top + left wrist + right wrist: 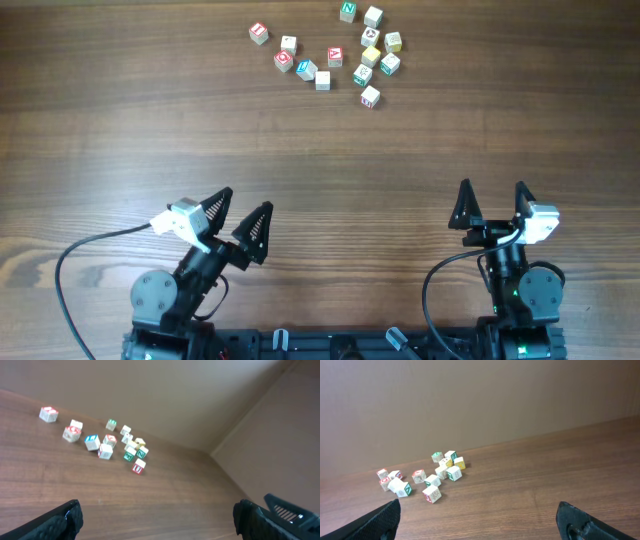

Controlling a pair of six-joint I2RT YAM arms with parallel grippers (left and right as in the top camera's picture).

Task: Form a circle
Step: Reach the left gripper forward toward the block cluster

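Loose cluster of letter cubes (370, 54) at far desk (320, 140) edge; well apart from left claw (246, 198) and right claw (492, 184); both wide open, empty.

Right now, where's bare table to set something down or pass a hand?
Bare: the broad band of table between the letter cubes and the open left gripper and right gripper; also the far strip either side of the cubes. Crowded: the cube scatter, tightest at its right end.

The cubes (335, 56) are pale with red, green, blue and yellow marks; the table (300, 150) is brown, with wood grain.
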